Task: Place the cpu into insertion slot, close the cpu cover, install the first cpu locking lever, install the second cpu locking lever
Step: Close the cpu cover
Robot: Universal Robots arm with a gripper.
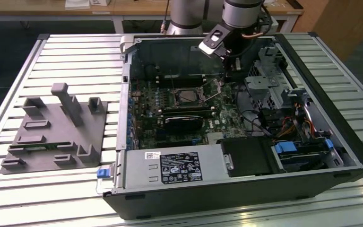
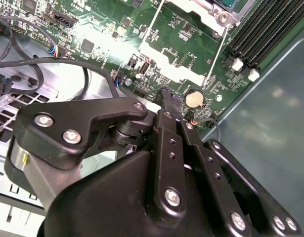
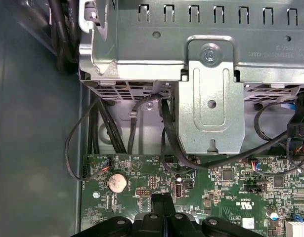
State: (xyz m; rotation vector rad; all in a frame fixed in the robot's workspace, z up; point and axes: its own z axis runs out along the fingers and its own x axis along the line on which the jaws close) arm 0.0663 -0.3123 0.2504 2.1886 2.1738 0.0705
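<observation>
The insertion slot (image 1: 185, 96) sits in the middle of the green board inside the open computer case, with a dark centre and a silver rim. I cannot tell the cpu or the cpu cover apart from the slot. In the second wrist view, two thin silver locking levers (image 2: 217, 52) (image 2: 154, 24) run from the slot's corner (image 2: 218, 12) across the board. My gripper (image 1: 231, 72) hangs over the board's far corner, to the exterior view's right of the slot. Its black fingers (image 2: 167, 98) (image 3: 161, 201) are shut together, nothing shows between them, and they are clear of the levers.
A coin battery (image 3: 116, 182) lies near the fingertips. A metal drive cage (image 3: 211, 98) with black cables (image 3: 166, 133) stands close by. A black card (image 1: 185, 118) and the power supply (image 1: 181, 165) lie nearer the front. A grey fixture (image 1: 55, 132) sits left of the case.
</observation>
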